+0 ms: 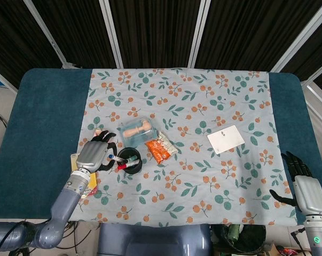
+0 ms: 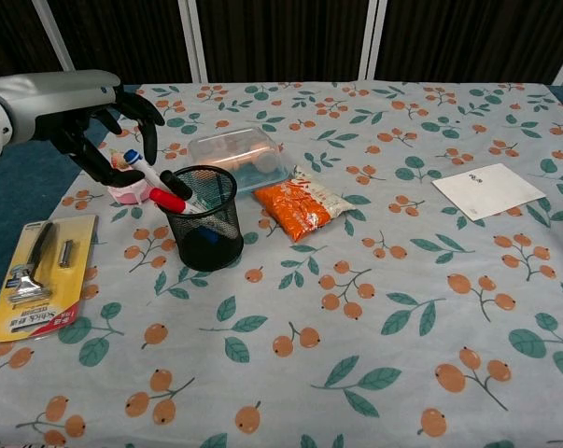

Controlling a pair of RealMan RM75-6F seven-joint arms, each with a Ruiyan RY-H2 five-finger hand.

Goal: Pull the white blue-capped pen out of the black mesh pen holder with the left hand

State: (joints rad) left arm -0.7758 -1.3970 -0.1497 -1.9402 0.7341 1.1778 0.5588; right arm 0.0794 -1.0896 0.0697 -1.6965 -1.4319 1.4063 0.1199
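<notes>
Black mesh holder (image 2: pixel 203 233); white pen (image 2: pixel 150 175), blue cap; orange-berry, green-leaf tablecloth (image 2: pixel 374 308)

A round black mesh pen holder (image 2: pixel 203 231) stands upright on the floral-covered counter (image 2: pixel 374 280). A white pen with a blue cap (image 2: pixel 143 168) leans out of the holder's upper left rim, cap end highest and tilted away from the holder. Its lower end sits inside the holder, beside a red-capped marker (image 2: pixel 169 200) and a black one (image 2: pixel 176 183).

Orange snack bag (image 2: pixel 301 207) beside clear plastic box (image 2: pixel 236 153).
</notes>
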